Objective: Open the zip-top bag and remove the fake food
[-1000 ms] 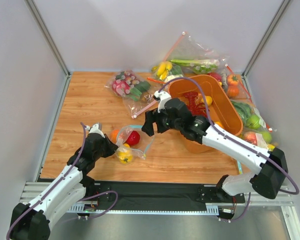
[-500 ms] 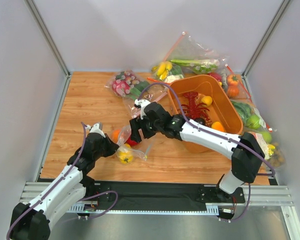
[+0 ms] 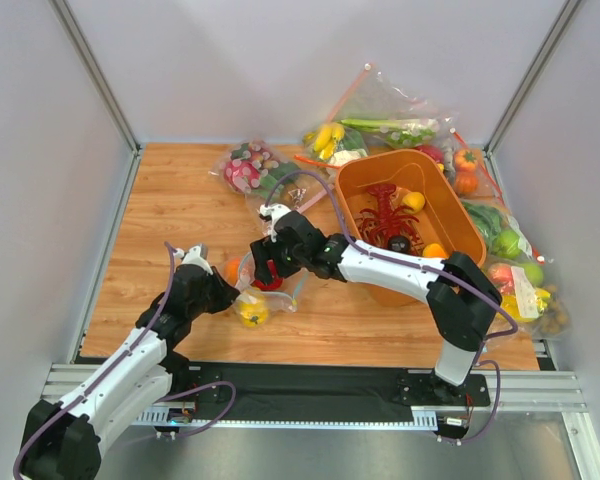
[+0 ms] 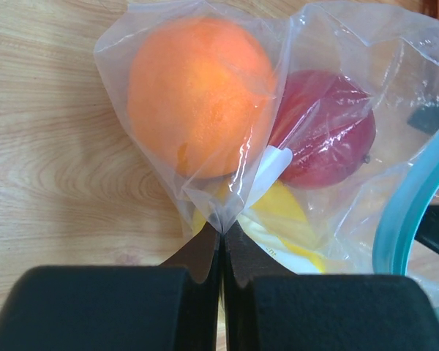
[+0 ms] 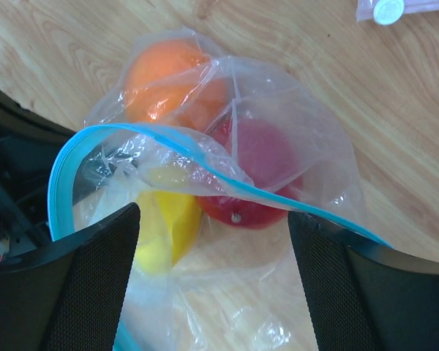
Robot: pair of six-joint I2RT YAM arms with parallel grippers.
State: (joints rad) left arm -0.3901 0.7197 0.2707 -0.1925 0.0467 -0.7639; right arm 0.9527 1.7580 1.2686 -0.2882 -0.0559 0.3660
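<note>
The zip-top bag point(image 3: 270, 295) lies on the wooden table, clear, with a teal-blue zip strip point(image 5: 227, 179) standing open. Inside it are an orange fruit point(image 4: 197, 95), a red one point(image 4: 325, 131) and a yellow one point(image 4: 285, 212). A small white label point(image 4: 272, 164) shows between them. My left gripper point(image 4: 221, 230) is shut on a pinched fold of the bag's plastic below the orange fruit; it also shows in the top view point(image 3: 223, 293). My right gripper point(image 5: 214, 219) is open wide, its fingers either side of the bag's mouth, just above the red fruit point(image 5: 260, 161) and the yellow fruit point(image 5: 164, 227).
An orange tub point(image 3: 458, 215) with a big red lobster point(image 3: 385, 225) stands right of the bag. Several other filled clear bags lie along the back point(image 3: 255, 170) and the right edge point(image 3: 500, 240). Grey walls close in the table.
My right arm has swung left from beside the orange tub to the bag, and its open gripper now sits over the bag's mouth. My left gripper has kept its hold.
</note>
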